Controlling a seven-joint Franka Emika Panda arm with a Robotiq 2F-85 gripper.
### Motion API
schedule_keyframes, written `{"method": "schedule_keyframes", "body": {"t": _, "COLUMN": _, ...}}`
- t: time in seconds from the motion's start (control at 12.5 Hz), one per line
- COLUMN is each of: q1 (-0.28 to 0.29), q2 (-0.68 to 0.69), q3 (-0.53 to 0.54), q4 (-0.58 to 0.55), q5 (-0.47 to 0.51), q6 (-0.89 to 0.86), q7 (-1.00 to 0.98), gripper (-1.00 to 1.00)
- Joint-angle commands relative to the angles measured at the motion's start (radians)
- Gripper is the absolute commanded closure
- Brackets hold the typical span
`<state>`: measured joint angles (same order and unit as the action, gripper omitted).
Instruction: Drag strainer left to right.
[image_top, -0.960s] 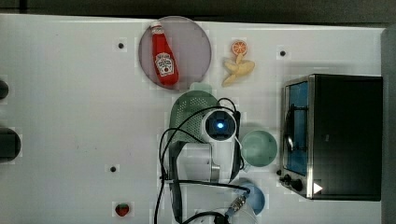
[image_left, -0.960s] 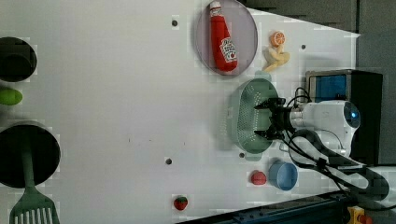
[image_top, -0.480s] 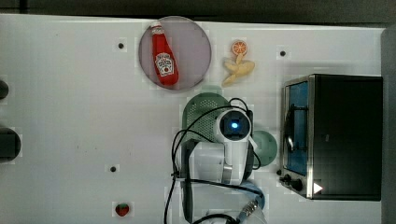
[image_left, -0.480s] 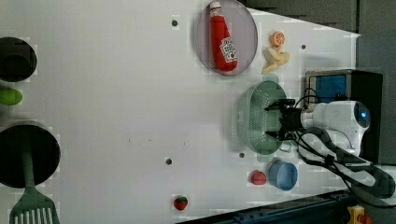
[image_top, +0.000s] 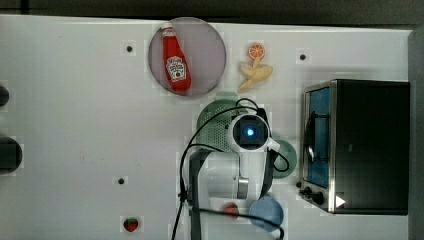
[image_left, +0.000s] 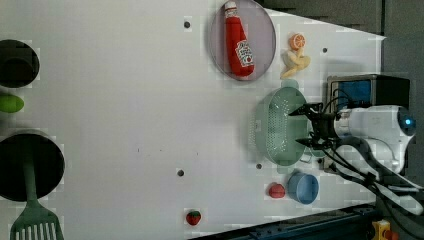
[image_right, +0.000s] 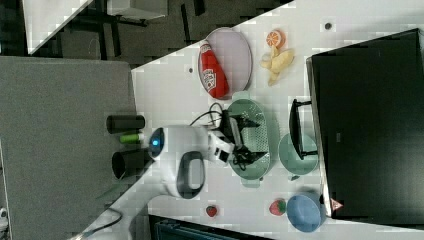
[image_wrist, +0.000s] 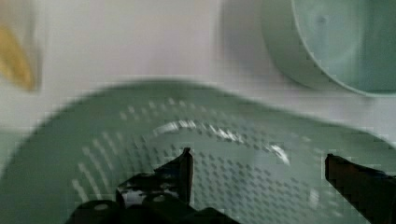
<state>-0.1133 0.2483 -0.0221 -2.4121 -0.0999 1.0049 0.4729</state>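
The gripper (image_left: 303, 127) hung over the strainer (image_left: 276, 126) with its fingers (image_wrist: 180, 169) wide open, holding nothing. In the top view, the mug (image_top: 286, 159) sat just right of the strainer.

The red plastic ketchup bottle (image_top: 174, 64), lying on the round grey plate (image_top: 210, 52) near the white table's far edge in the top view, carries a white label whose print cannot be read. The black toaster oven (image_top: 370, 145) at the top view's right edge bears a small white triangular mark (image_top: 340, 201) at its front corner, with no words legible.
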Motion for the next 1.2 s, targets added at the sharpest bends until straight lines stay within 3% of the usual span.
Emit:
{"method": "schedule_keyframes", "body": {"t": 0.08, "q1": 0.023, "q2": -0.182, "q3": 0.029, "q4": 0.083, "q5": 0.015, "q6": -0.187, "q7": -0.280, "gripper": -1.00}}
{"method": "schedule_keyframes", "body": {"t": 0.56, "q1": 0.025, "q2": -0.441, "q3": 0.035, "q4": 0.332, "q5": 0.116, "q6": -0.790, "q7": -0.349, "gripper": -1.00}}
{"method": "schedule_keyframes", "body": {"t": 0.88, "q1": 0.025, "q2": -0.513, "q3": 0.039, "q4": 0.466, "q5": 0.105, "q6": -0.995, "q7": -0.455, "gripper": -1.00}}
{"method": "schedule_keyframes", "body": {"t": 1.2, "q1": 0.025, "q2": -0.515, "q3": 0.039, "q4": 0.479, "q5": 0.104, "q6": -1.010, "q7": -0.457, "gripper": -1.00}}
